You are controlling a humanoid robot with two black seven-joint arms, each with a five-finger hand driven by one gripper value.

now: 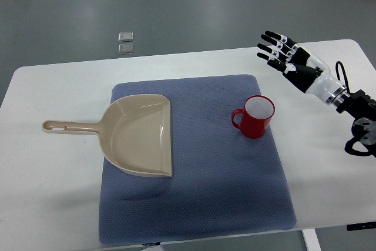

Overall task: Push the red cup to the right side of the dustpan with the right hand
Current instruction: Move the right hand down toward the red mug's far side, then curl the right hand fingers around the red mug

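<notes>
A red cup (255, 117) with a white inside stands upright on the blue mat (223, 186), its handle pointing left. A beige dustpan (138, 134) lies on the mat's left part, its handle reaching left onto the white table. The cup is to the right of the dustpan, with a gap of mat between them. My right hand (282, 51) comes in from the right edge and hovers above the table beyond and to the right of the cup, fingers spread and empty, apart from the cup.
The white table (47, 180) carries the mat. Two small grey squares (126, 42) lie on the floor beyond the table's far edge. The table's front edge runs close below the mat.
</notes>
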